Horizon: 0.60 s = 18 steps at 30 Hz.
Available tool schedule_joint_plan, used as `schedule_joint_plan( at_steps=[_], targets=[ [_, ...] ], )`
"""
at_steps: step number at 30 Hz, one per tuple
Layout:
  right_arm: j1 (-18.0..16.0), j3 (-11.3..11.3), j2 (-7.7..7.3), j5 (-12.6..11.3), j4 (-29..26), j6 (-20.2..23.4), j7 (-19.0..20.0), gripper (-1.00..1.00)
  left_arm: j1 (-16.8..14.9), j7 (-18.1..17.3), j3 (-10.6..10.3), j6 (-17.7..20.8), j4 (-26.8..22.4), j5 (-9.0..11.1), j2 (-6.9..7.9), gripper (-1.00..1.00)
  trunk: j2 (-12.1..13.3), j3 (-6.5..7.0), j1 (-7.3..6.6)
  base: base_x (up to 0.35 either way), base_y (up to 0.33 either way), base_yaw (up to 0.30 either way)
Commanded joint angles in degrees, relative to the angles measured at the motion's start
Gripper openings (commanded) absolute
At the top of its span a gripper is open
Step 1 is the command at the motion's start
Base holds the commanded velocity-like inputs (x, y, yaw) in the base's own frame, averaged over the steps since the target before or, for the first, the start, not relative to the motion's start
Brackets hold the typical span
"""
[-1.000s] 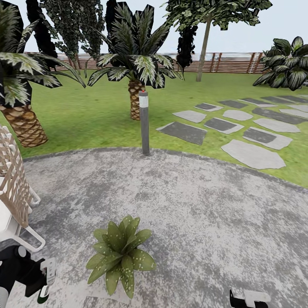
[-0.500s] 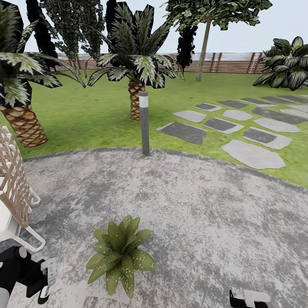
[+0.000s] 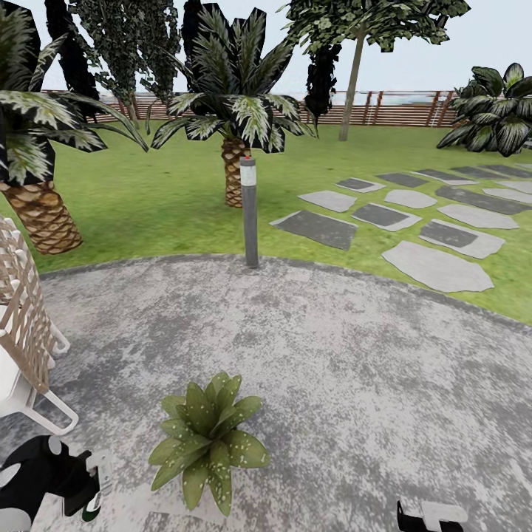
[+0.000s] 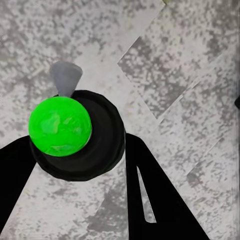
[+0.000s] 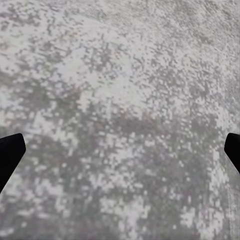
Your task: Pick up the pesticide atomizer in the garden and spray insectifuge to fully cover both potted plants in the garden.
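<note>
One potted plant [image 3: 207, 437], a low rosette of speckled green leaves, sits on the grey stone patio [image 3: 332, 369] near the front; its leaves hide the pot. Just to the plant's left, my left gripper [image 3: 87, 489] is shut on the pesticide atomizer [image 3: 97, 482]. In the left wrist view the atomizer [image 4: 60, 125] appears end-on as a dark round body with a bright green centre and a grey nozzle, held between the black fingers [image 4: 150, 195] of the left gripper [image 4: 80, 150]. My right gripper [image 3: 428, 516] hangs low at the front right. It is open over bare patio [image 5: 120, 150].
A white chair with a woven back [image 3: 22, 332] stands at the left. A grey bollard lamp [image 3: 250, 214] marks the patio's far edge. Beyond lie lawn, two palms [image 3: 233, 170], stepping stones [image 3: 436, 266] and a wooden fence [image 3: 399, 111].
My left arm has shifted a little right and lower, carrying the atomizer closer to the plant. The right gripper and the view have stayed put.
</note>
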Motion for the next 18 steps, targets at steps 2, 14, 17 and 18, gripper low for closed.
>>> schedule_joint_plan(
  at_steps=[2, 14, 17, 18],
  targets=[
    [0.0, -0.3, -0.01, 0.6, 0.1, -0.2, -0.4, 1.00, -0.1, -0.3, 0.3, -0.1, -0.1, -0.3, -0.21, -1.00, 0.0, -0.04, -0.01, 0.000, 0.000, 0.000],
    [0.0, -0.3, -0.01, 0.6, 0.1, -0.2, -0.4, 1.00, 0.6, -0.4, 0.1, -0.6, -0.2, 7.8, 3.65, -1.00, 0.0, -0.04, -0.01, 0.000, 0.000, 0.000],
    [0.0, -0.3, -0.01, 0.6, 0.1, -0.2, -0.4, 1.00, 0.6, -0.3, -1.0, -0.5, -0.1, 7.4, 2.44, -1.00, 0.0, -0.04, -0.01, 0.000, 0.000, 0.000],
    [0.0, -0.3, -0.01, 0.6, 0.1, -0.2, -0.4, 1.00, 0.6, -0.3, -1.5, -0.5, -0.1, 7.3, 1.92, -1.00, 0.0, -0.04, -0.01, 0.000, 0.000, 0.000]
  ],
)
